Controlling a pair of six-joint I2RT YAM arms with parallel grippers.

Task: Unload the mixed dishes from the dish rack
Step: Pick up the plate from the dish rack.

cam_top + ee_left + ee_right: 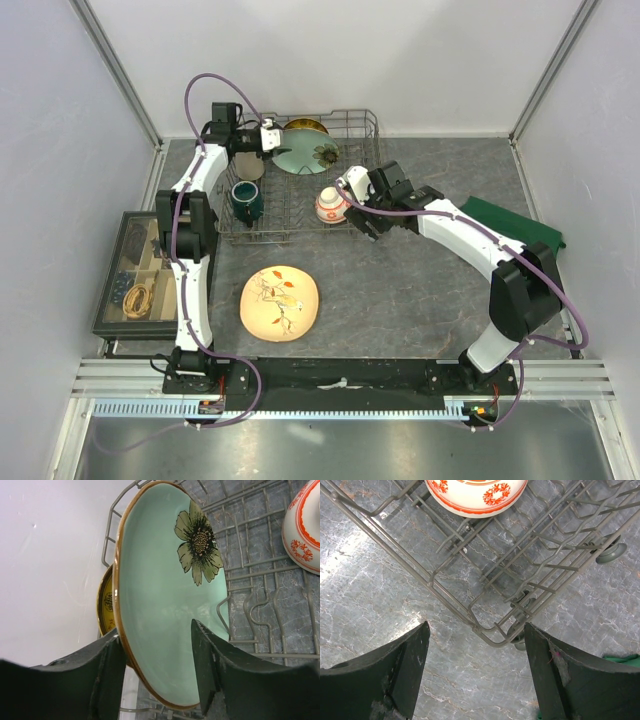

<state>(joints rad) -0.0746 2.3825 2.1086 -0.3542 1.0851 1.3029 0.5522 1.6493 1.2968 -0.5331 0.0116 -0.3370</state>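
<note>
The grey wire dish rack (365, 122) stands at the back of the table. In it the pale-green flower plate (305, 152) stands on edge, with the small yellow plate (306, 125) behind it. The dark green mug (247, 198), the beige plate (250, 166) and the red-and-white bowl (332, 205) are also in it. The cream floral plate (280, 302) lies on the table in front. My left gripper (155, 630) is open, its jaws straddling the green plate's (160, 580) rim. My right gripper (476, 626) is open and empty over the rack's front right corner (492, 641), near the bowl (475, 495).
A flat dark-framed tray (108, 290) with small items lies at the left edge. A dark green cloth (510, 225) lies at the right. White walls close in the back and sides. The yellow plate (106, 602) stands close behind the green one.
</note>
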